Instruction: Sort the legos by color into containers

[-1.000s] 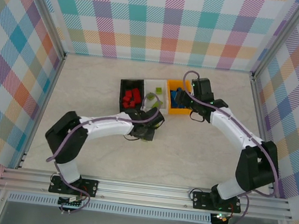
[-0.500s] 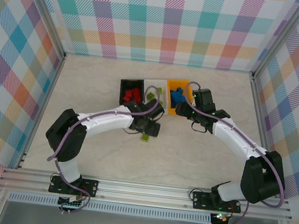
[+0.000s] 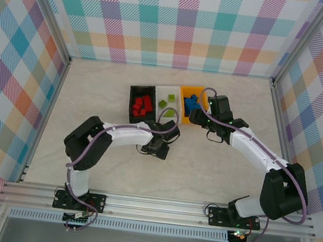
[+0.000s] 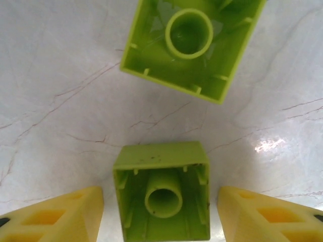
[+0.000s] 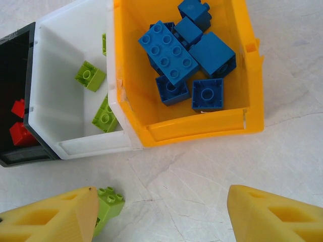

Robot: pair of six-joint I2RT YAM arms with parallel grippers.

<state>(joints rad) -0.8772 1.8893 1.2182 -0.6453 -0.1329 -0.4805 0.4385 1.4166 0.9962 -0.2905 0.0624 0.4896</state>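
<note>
Left tool point(image 4: 160, 212): spread wide, nothing held, a lime green lego point(image 4: 161, 171) lying hollow side up on the desk point(image 4: 60, 101) between its fingers, a second green lego point(image 4: 194, 43) just beyond. The item is judged light, rigid and smooth-walled, and is best taken squarely across two flat opposite side walls, lest it be squeezed out. Right tool point(image 5: 161, 201): spread wide and empty, held near the white bin point(image 5: 55, 75), judged the green destination, and the orange bin point(image 5: 242, 126) of blue legos point(image 5: 169, 50).

We see glossy, smooth moulded plastic lime bricks point(image 4: 161, 194) on a polished, marble-veined table point(image 4: 55, 116), glare at 3 o'clock; the orange-yellow bin point(image 5: 202, 126) is smooth plastic.
</note>
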